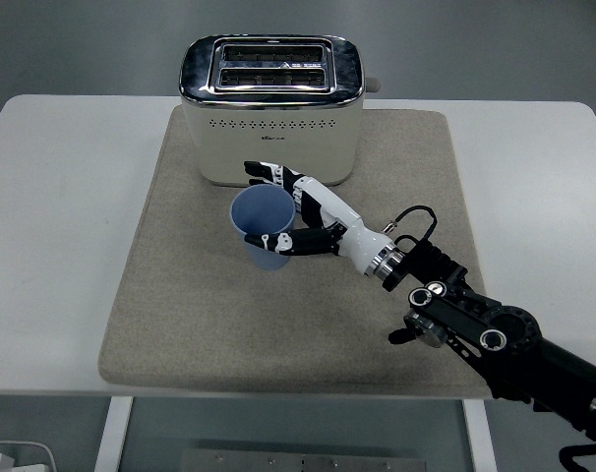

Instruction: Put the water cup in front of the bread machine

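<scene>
My right hand (313, 218) is wrapped around the blue water cup (262, 227), fingers curled on its sides. The cup sits upright over the beige mat (180, 295), just in front of the bread machine (270, 106).

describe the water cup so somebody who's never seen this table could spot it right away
Find the cream and chrome bread machine at the far end of the beige mat on the white table. Just in front of it, the right hand grips a small cup. It is the only blue thing here, open-topped and handleless.
</scene>
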